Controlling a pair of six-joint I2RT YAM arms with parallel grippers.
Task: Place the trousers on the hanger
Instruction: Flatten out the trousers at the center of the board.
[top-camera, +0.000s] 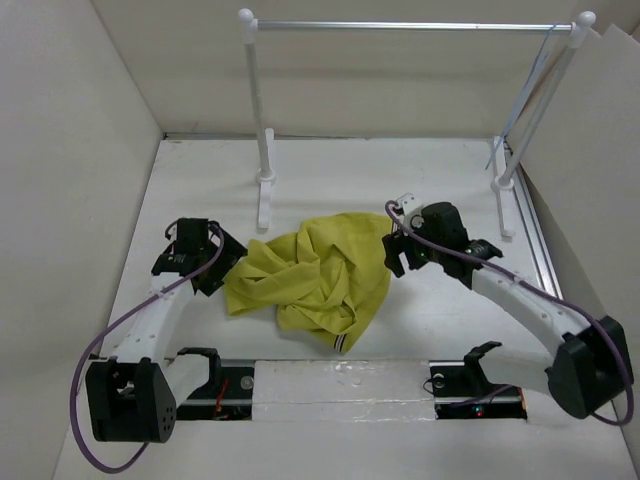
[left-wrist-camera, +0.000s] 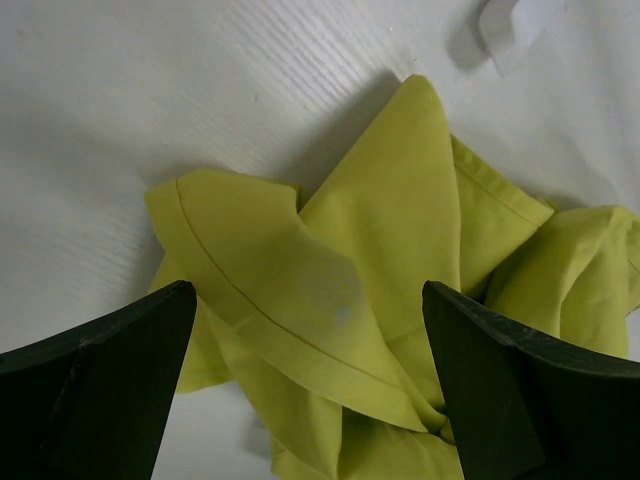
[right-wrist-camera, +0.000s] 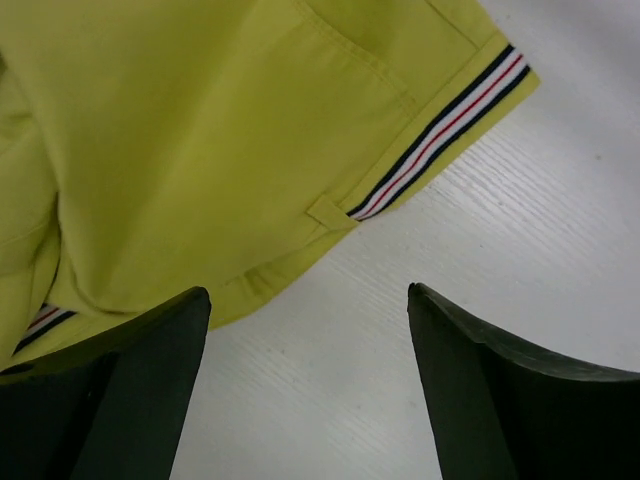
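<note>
Trousers (top-camera: 315, 280): crumpled in a yellow heap mid-surface, between the two pincers, in front of the rail
Striped edge (right-wrist-camera: 440, 130): dark, white and red band along the waist, lying flat on the surface in the right wrist view
Hanger (top-camera: 520, 108): hangs at the right end of the bar, beside the right post, well apart from the trousers
Left pincer (top-camera: 212, 268): wide open, holding nothing, at the heap's left edge; a folded hem lies between its fingers
Right pincer (top-camera: 396, 252): wide open, holding nothing, at the heap's right side, above cloth and bare surface
Rail (top-camera: 410, 25): white posts, metal bar, at the back
Surface (top-camera: 200, 180): white
</note>
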